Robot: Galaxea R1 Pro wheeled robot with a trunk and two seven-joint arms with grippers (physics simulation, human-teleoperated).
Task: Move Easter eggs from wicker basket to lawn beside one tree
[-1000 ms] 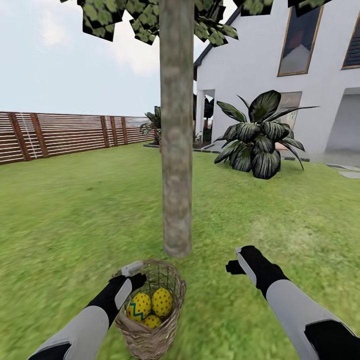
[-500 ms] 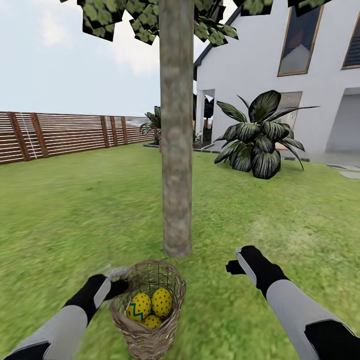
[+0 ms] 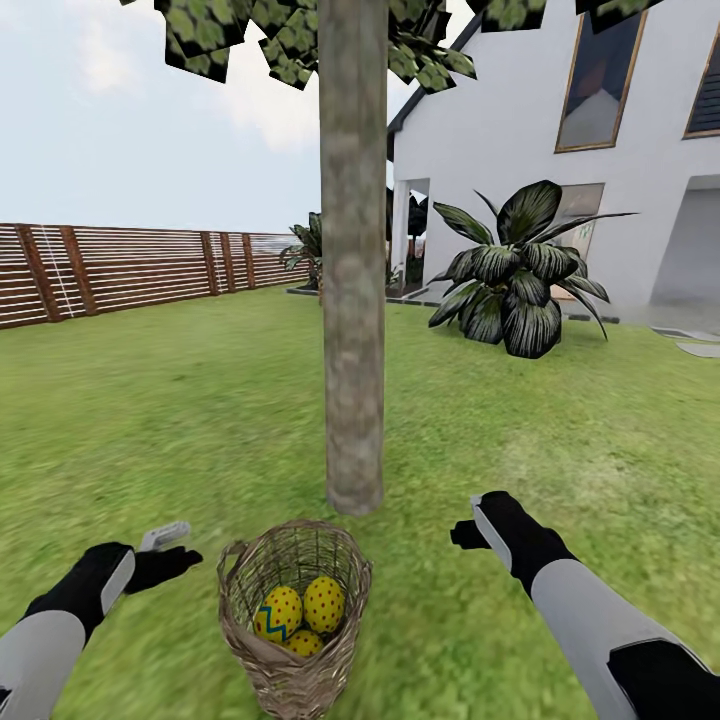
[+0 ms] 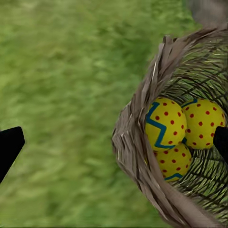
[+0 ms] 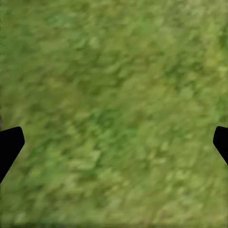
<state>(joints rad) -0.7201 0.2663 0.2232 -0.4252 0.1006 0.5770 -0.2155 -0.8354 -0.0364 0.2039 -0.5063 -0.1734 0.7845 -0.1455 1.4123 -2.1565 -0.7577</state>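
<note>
While both tools gape empty: three Easter eggs inside one wicker basket.

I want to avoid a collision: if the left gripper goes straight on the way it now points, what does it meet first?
Probably the wicker basket: the left gripper looks along its fingers at the rim, grass beside it. Depth is unclear.

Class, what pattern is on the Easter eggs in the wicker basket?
Yellow with red dots and blue zigzag bands on the Easter eggs; clearest in the left wrist view.

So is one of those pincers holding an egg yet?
No, all three Easter eggs lie in the wicker basket, with both pincers empty.
</note>
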